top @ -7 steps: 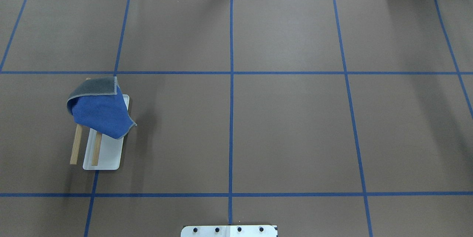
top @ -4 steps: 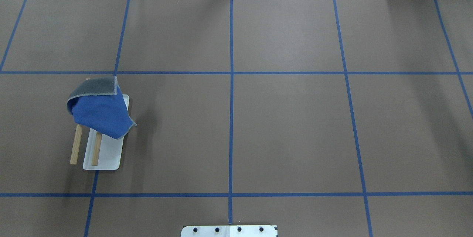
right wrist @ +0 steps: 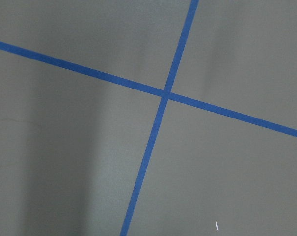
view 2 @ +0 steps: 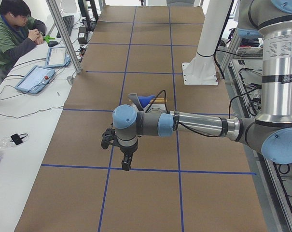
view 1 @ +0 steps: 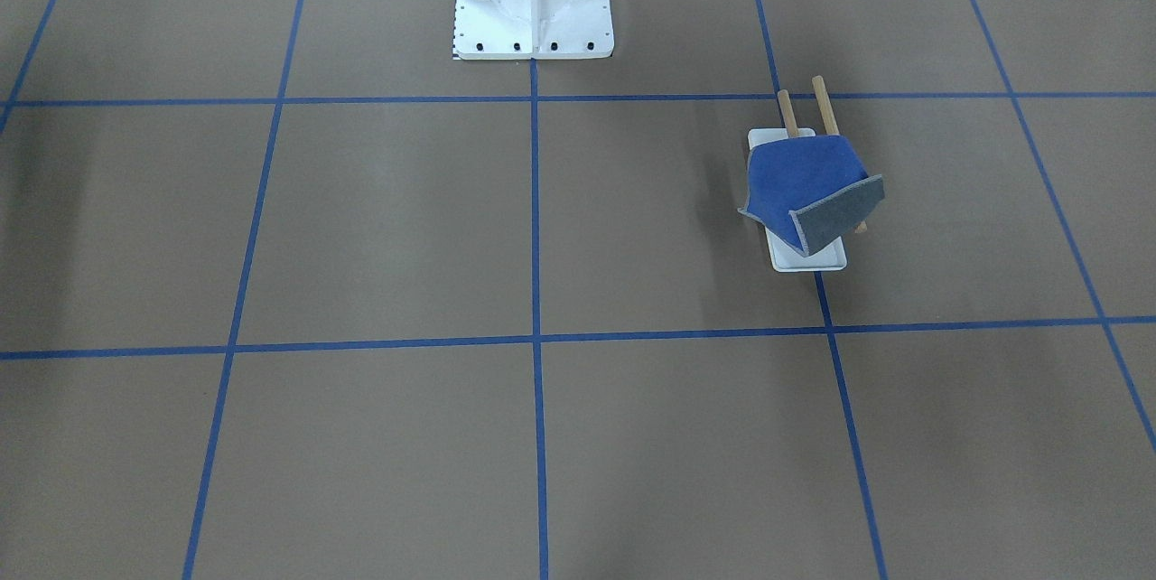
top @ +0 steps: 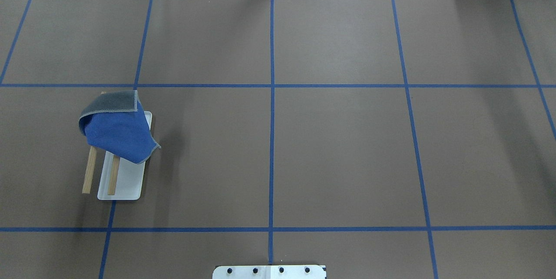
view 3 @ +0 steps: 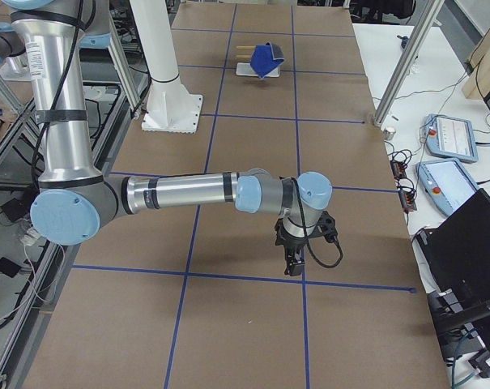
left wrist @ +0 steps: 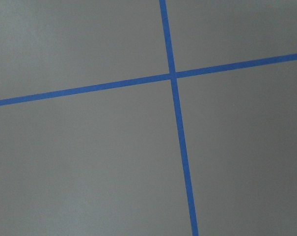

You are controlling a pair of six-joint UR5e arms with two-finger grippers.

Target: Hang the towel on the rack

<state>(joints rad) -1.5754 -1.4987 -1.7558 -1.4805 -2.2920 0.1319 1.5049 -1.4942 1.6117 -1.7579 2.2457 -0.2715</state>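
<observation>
The towel [top: 118, 133], blue with a grey corner folded over, is draped over the far end of the rack [top: 90, 170], which has two wooden bars on a white base [top: 128, 183], at the table's left. It also shows in the front-facing view [view 1: 799, 175] on the rack [view 1: 823, 103]. Neither gripper shows in the overhead or front-facing views. In the left side view my left gripper [view 2: 125, 164] hangs over bare table, away from the towel [view 2: 146, 100]. In the right side view my right gripper [view 3: 291, 264] hangs far from the towel [view 3: 266, 57]. I cannot tell whether either is open or shut.
Brown table paper carries a blue tape grid. The robot's white base plate [top: 269, 271] sits at the near middle edge. An operator [view 2: 10, 34] sits beside tablets and a metal post [view 2: 63, 36] along the far side. Both wrist views show only taped paper.
</observation>
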